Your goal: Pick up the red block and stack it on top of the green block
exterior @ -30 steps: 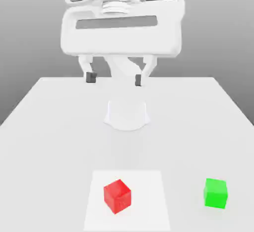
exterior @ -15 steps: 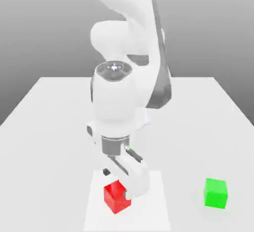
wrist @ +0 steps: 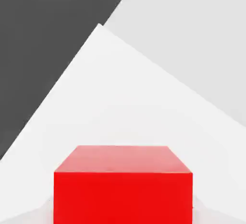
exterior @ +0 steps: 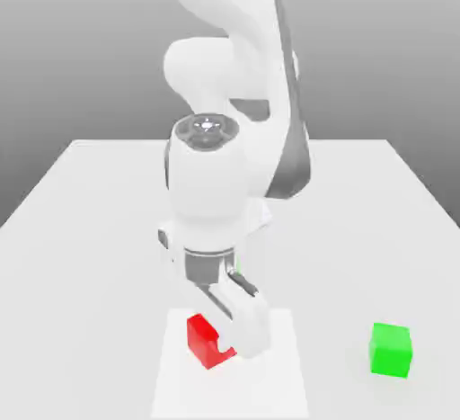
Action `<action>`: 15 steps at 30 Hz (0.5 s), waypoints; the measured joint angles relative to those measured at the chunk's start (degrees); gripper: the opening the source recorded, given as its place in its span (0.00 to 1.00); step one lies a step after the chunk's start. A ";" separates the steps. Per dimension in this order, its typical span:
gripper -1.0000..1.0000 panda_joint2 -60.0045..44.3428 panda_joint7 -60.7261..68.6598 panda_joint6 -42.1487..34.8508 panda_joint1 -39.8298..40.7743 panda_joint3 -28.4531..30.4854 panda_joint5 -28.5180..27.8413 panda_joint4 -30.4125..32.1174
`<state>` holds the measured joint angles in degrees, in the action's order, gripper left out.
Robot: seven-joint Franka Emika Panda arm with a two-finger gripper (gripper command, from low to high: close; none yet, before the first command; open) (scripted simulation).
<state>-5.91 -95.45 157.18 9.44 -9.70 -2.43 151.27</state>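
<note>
"Exterior view, and the big white arm is bent right down over the work! What's the danger?"

"The carry, I'd say: swing too low and the load could clip the green block, well apart from the gripper, off towards the exterior view's right."

"And the gripper itself?"

"Clamped on the red block, by the look of it! The block sits between the fingers, squared up to the hand. A weak squeeze could let it slip; a poor line-up or an early release over the green one could tip it off."

"Any containers out there?"

"None I can see, so nothing's contained! Just a flat pale square beneath the gripper, no visible walls. Next call: a clean, straight lift, then across."
</note>
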 joint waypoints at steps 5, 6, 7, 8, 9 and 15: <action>0.00 1.10 9.82 -4.50 -9.69 -8.32 -0.57 -3.23; 0.00 1.22 11.92 -5.37 -11.88 -9.87 -0.68 -3.94; 0.00 1.34 14.01 -6.25 -13.97 -11.55 -0.85 -4.67; 0.00 0.49 15.34 -6.28 -15.29 -12.49 -1.73 -5.45; 0.00 -0.96 15.33 -5.43 -15.80 -12.56 -3.09 -5.91; 1.00 -8.44 11.33 0.58 -18.47 -9.33 -9.93 -6.75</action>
<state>-14.35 -84.12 157.76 -9.03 -19.03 -12.36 144.52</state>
